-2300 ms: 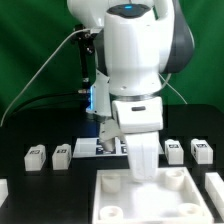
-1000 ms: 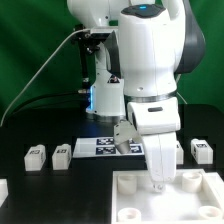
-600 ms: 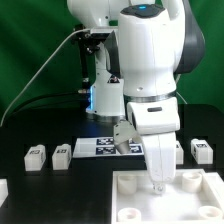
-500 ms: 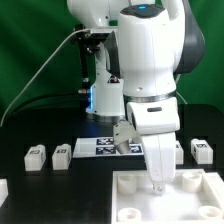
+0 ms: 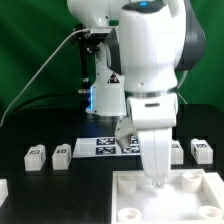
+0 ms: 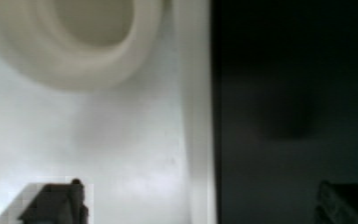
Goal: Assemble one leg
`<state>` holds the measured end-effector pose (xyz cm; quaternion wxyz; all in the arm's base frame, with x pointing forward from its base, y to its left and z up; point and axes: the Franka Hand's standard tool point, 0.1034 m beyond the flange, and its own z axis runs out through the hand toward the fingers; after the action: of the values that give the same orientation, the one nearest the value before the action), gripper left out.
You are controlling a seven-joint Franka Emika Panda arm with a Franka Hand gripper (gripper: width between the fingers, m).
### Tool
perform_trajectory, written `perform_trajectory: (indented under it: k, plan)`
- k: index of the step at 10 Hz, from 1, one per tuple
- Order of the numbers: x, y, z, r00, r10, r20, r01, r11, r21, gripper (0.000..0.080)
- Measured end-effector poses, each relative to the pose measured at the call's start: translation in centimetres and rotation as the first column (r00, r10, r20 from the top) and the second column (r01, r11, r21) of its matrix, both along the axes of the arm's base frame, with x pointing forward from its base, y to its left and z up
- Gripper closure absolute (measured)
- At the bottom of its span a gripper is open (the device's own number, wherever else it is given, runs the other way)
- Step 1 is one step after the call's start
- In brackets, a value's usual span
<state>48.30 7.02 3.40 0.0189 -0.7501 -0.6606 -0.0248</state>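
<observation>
In the exterior view, the white arm leans over the black table (image 5: 20, 130). Its tool (image 5: 157, 184) is lowered to the large white tray-like piece (image 5: 135, 196) at the near edge, beside a round corner socket (image 5: 190, 180). I cannot tell here whether the tool touches the piece. No leg is at the tool. One leg (image 5: 37, 155) and a second leg (image 5: 62, 155) lie side by side on the table at the exterior view's left. A third leg (image 5: 201, 150) lies at the right, and a fourth leg (image 5: 177, 150) is partly hidden by the arm. The marker board (image 5: 95, 146) lies between the two pairs.

In the wrist view, the tool (image 6: 202, 204) is spread wide and holds nothing. One of its dark fingertips (image 6: 51, 202) shows against the white tray-like piece (image 6: 105, 130). The other shows against the dark table (image 6: 291, 100). A round socket (image 6: 96, 25) sits in the white surface.
</observation>
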Motion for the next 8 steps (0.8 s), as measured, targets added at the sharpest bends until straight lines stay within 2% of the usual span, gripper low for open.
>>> perform_trajectory:
  k: [3, 5, 6, 7, 8]
  plan:
    - [-1.4, 3.7, 3.4, 0.943, -0.333, 0.005, 0.333, 0.943, 0.004, 0.0151]
    - [-2.7, 7.4, 3.6, 0.822, -0.57, -0.019, 0.57, 0.822, 0.017, 0.0151]
    - [-3.1, 8.7, 3.6, 0.719, -0.694, -0.035, 0.695, 0.719, 0.025, 0.0151]
    - [-2.8, 8.9, 3.7, 0.651, -0.758, -0.044, 0.759, 0.65, 0.043, 0.0151]
    - [-2.8, 8.9, 3.6, 0.574, -0.817, -0.06, 0.819, 0.572, 0.041, 0.0151]
